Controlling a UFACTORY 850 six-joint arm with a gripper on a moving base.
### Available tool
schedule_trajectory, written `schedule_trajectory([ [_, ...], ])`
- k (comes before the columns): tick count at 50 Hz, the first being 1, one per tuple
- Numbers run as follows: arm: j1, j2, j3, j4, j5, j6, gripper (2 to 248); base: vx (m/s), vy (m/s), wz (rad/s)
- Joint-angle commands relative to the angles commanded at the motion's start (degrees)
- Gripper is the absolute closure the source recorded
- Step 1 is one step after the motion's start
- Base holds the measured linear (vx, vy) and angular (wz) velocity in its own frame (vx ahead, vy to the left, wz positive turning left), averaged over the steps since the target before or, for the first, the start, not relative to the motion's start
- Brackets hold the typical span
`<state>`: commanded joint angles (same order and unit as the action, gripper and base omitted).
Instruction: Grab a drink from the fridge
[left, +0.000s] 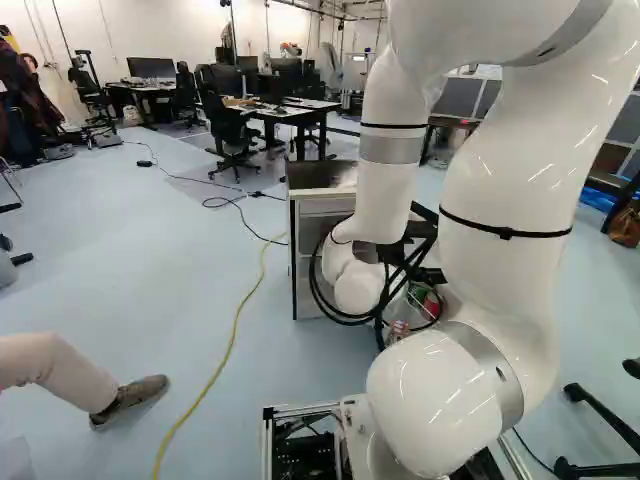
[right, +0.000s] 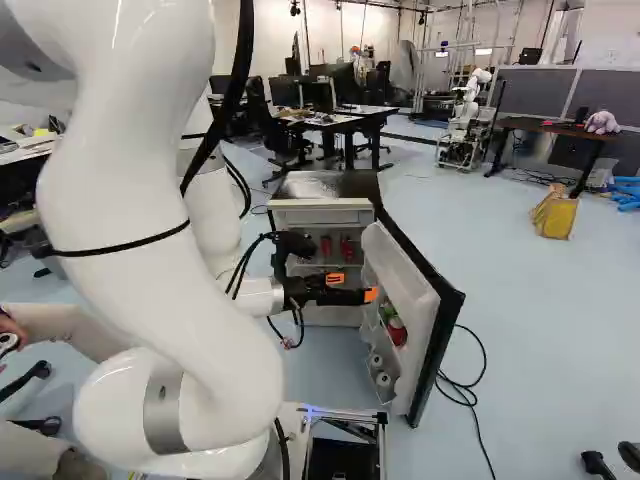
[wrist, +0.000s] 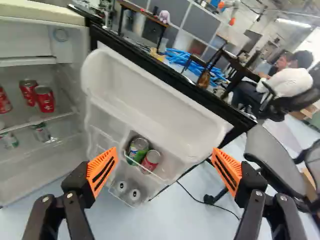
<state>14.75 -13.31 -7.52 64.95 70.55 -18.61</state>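
Spreading its two fingers with ribbed orange pads (wrist: 102, 170) wide apart, the black end effector (wrist: 165, 162) pinches nothing. Ahead of it, across the gap, is the open door (wrist: 150, 95) of a small white fridge (right: 322, 215), white inside with a black outer face. In a door pocket, ahead of the end effector, sit a green-and-silver metal drink can (wrist: 138, 148) and, just beside it, a red metal drink can (wrist: 151, 159), behind a thin white rail (wrist: 145, 168). Past these, lower in the door, are two pale-ended cylinders (wrist: 128, 190), their sides mostly hidden.

Farther off, to the cabinet side of the end effector, more red drink cans (wrist: 45, 98) stand on a shelf.

Any of these cans probably handles as fairly light if full, firm when sealed, yet thin-walled enough to dent, and slippery if chilled and damp. The ribbed pads should help. I would take hold around the mid-body, from two opposite sides, with modest pressure; the rail covers the lower part of the door pair, so there a grip nearer the top seems wiser.

The door pair points lid-up, long axes roughly upright; whether they lean, I cannot tell. The shelf cans also stand with lids up, long axes vertical.
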Motion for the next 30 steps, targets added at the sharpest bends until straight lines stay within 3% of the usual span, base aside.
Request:
schedule_trajectory([
  [13, 1.3, -3.0, -3.3, -7.8, -2.2, 0.0, 3, 0.0, 0.0, 0.0],
  [30, 0.8, -10.6, -9.8, -18.1, -5.0, 0.0, 3, 0.0, 0.0, 0.0],
])
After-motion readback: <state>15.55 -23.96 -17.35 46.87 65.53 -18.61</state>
